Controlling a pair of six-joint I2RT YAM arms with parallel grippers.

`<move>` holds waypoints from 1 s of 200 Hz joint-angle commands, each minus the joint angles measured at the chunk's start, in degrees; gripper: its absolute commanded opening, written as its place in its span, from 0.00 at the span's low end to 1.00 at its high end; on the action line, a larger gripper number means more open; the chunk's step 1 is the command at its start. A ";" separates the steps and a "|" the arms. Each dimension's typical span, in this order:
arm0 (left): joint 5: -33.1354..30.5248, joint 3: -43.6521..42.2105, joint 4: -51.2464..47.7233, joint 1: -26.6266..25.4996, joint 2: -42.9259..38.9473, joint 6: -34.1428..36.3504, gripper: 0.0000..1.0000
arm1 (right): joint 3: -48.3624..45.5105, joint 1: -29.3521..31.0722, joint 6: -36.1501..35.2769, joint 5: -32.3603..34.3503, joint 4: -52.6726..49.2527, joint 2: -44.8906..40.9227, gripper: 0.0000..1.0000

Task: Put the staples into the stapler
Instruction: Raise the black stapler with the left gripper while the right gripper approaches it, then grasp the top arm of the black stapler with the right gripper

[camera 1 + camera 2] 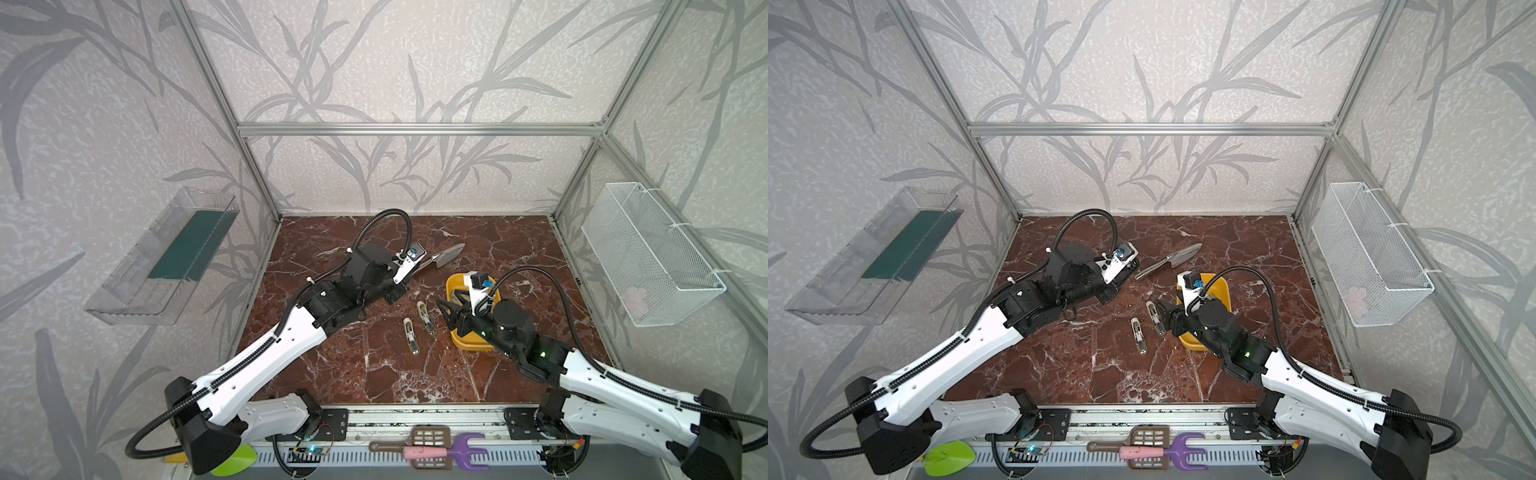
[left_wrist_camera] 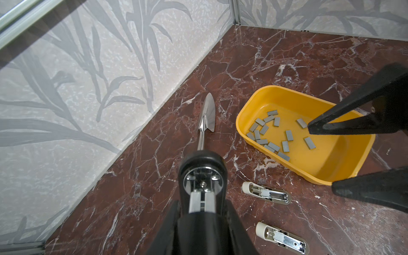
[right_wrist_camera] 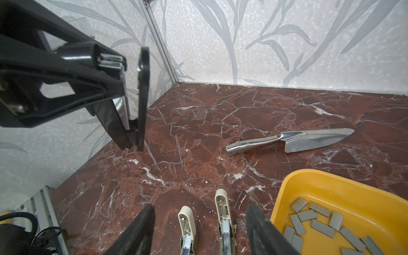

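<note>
In both top views the left gripper's load is hard to make out. The right wrist view shows it plainly at upper left: a black plastic stapler [image 3: 143, 99] swung open, its base plate hanging down and a chrome magazine bare. In the left wrist view the left gripper [image 2: 202, 223] sits at lower centre, clamped around this stapler [image 2: 202, 174], which is seen end-on with its chrome channel facing the camera. I cannot tell whether anything lies in the channel.

The small flat grey metal staples [image 2: 271, 132] lie scattered in a shallow yellow plastic tray [image 2: 287, 88] at right of centre. The right wrist view shows them at lower right [image 3: 320, 223]. In a top view the right arm covers most of the tray [image 1: 453, 282] and no strip is clear.

The right gripper [image 3: 199, 208] is spread wide and grips nothing. In the right wrist view its two fingers frame two small cream-and-chrome staplers [image 3: 186, 225] lying open on the red-brown marble tabletop [image 3: 198, 132]. Seen from the left wrist, at the right edge, one fingertip [image 2: 313, 130] overlaps the tray near a strip and the other stays outside its wall.

A shiny steel trowel-shaped server [image 3: 309, 140] lies flat above the tray, apart from everything.
</note>
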 commanded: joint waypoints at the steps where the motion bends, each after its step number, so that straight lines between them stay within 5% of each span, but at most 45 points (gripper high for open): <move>1: 2.65 1.76 2.09 0.06 0.78 0.65 0.00 | -0.65 -0.13 -0.14 -3.41 3.23 0.64 0.64; 101: 11.49 1.85 1.67 -0.02 2.29 1.95 0.00 | -4.11 -0.13 1.07 -3.93 6.96 -3.25 0.64; 200: 12.11 0.97 2.31 -0.82 2.29 2.87 0.00 | -4.85 -0.18 0.28 -5.19 8.87 -5.46 0.64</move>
